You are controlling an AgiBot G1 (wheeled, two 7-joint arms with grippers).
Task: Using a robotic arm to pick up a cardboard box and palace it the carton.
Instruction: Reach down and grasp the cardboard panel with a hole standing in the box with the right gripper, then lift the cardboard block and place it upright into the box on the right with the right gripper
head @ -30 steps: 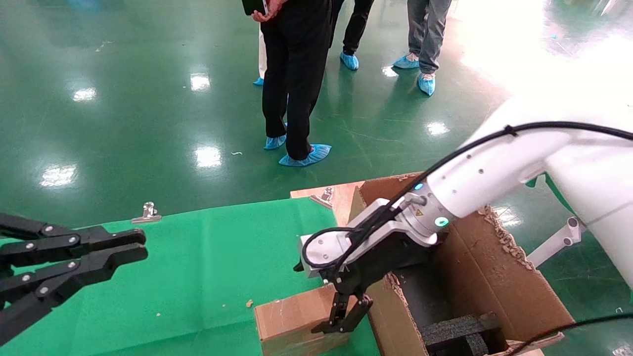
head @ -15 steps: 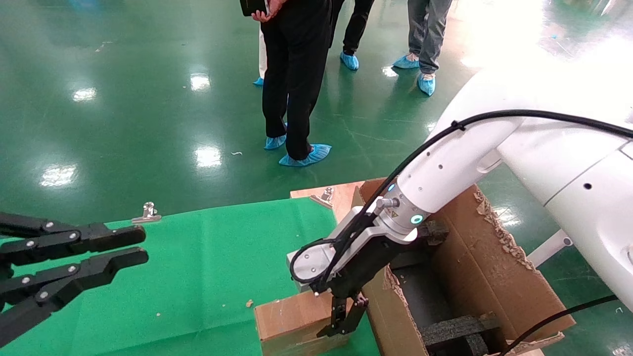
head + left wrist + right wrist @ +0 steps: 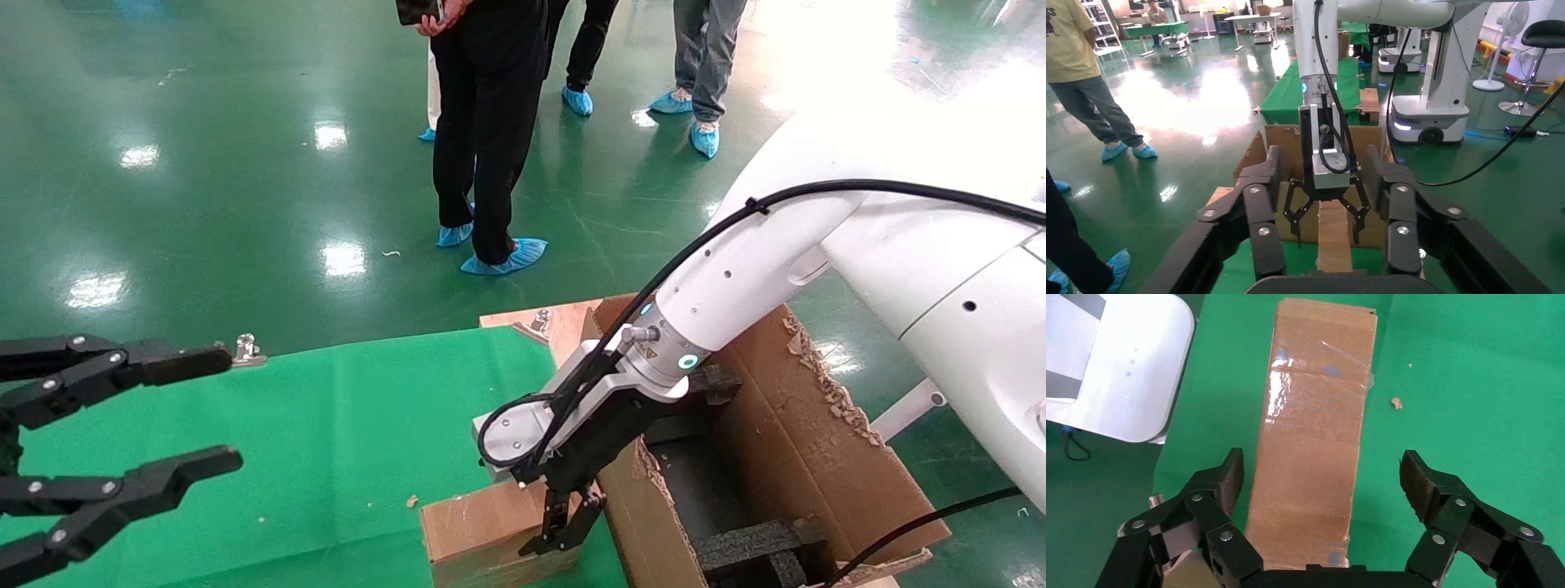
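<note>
Right gripper (image 3: 564, 527) on the robotic arm (image 3: 735, 286) is hanging wide open over the cardboard box (image 3: 482, 531), fingers straddling it, one finger (image 3: 1223, 478) just beside its edge, not clamping. Box is lying flat on the green cloth (image 3: 343, 433), right beside the carton (image 3: 817, 457). Left gripper (image 3: 122, 425) is sitting partly open off to the left, well apart.

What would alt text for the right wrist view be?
The right end effector hangs open directly above the cardboard box, one finger on each side of it, not touching. The taped brown box lies flat on a green cloth, with a small crumb beside it.
</note>
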